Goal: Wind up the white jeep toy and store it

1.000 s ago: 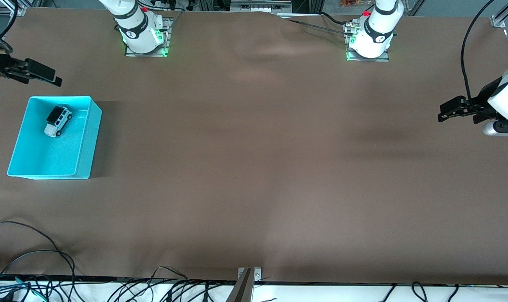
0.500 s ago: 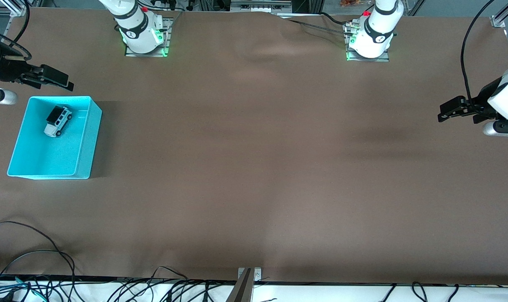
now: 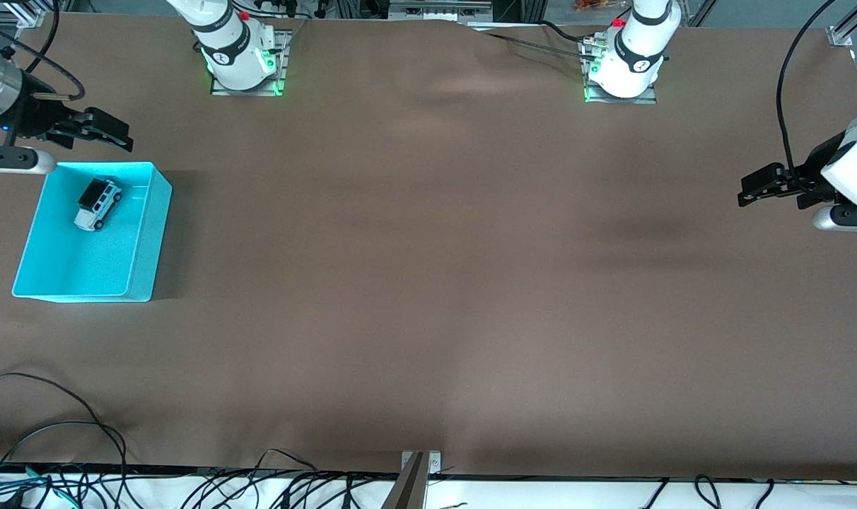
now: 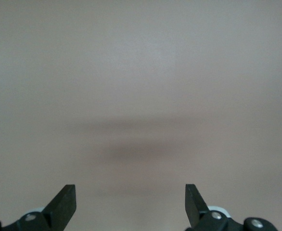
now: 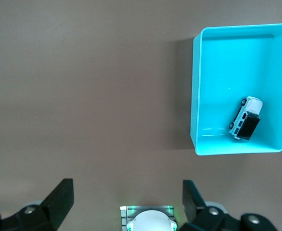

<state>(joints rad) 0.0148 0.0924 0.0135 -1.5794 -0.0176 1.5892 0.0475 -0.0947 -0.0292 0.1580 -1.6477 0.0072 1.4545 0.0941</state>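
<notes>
One jeep (image 3: 97,204) is lying in one bin (image 3: 149,237). One table (image 3: 428,283) is carrying both. Two arms are showing, each with one gripper: the right gripper (image 3: 110,134) and the left gripper (image 3: 750,194), so two grippers are showing in all. Each gripper is showing two fingers, four fingers altogether. Two arm bases are standing on the table. Several loose cables are lying along the table's near edge; their number cannot be told.

High front view facing both bases; wrist views downward (right's sharing the turquoise bin (image 3: 146,233)).
</notes>
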